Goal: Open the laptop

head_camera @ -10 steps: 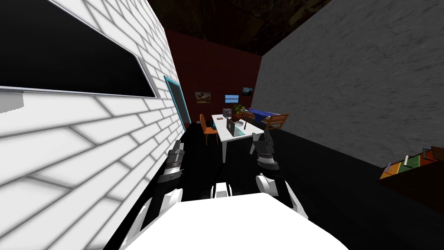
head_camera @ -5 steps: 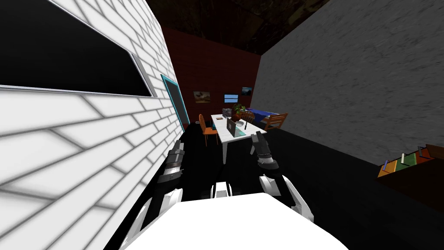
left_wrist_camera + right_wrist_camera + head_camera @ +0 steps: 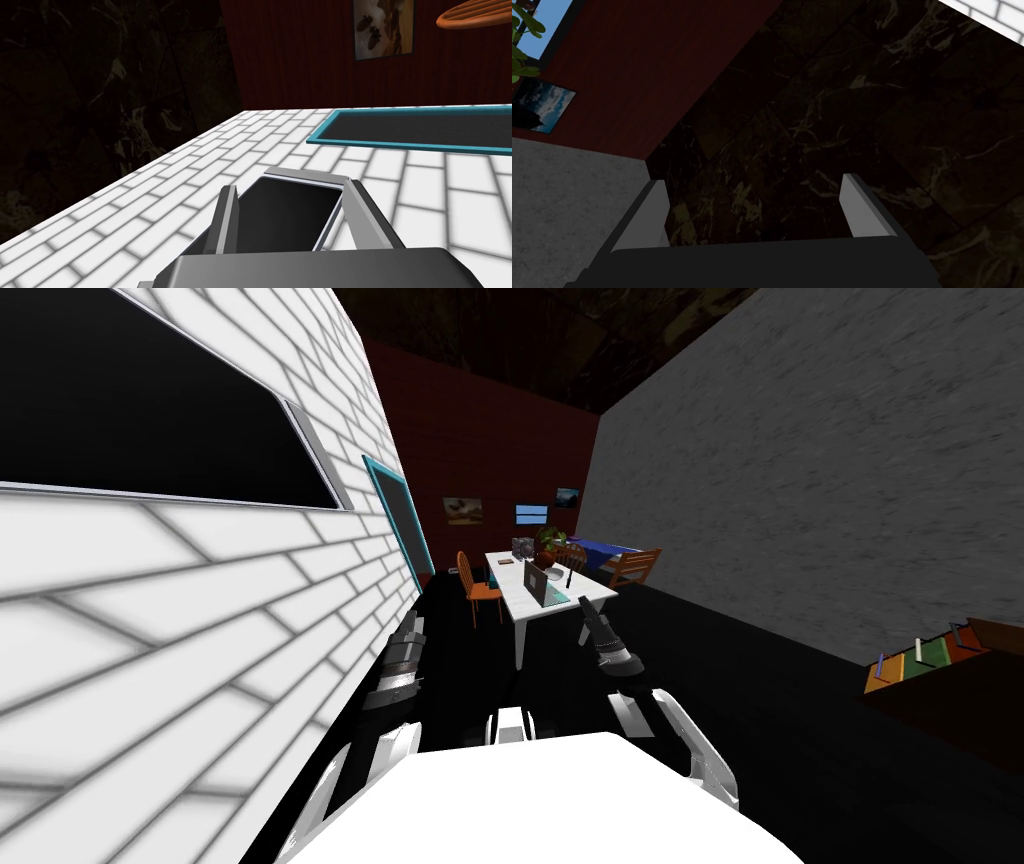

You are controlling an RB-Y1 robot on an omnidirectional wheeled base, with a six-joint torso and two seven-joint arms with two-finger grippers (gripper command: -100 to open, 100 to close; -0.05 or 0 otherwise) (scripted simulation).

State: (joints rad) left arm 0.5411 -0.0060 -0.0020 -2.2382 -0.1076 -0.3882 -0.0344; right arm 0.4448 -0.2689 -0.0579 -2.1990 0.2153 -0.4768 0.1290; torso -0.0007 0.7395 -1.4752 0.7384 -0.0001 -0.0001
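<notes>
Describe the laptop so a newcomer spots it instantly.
Before the dark red back wall stands a white table. On its near half sits the grey laptop, lid angled up: the one thin grey panel, closer than the green potted plant.

Both arms reach forward, left gripper (image 3: pixel 295 215) and right gripper (image 3: pixel 757 210) with fingers (image 3: pixel 862 205) spread apart

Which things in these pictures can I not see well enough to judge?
Head view: the grey laptop on the white table is too small to tell how far its lid is raised.
Head view: small items beside the green potted plant are too small to name.
Head view: the picture's right edge cuts off the dark furniture bearing coloured items.
</notes>
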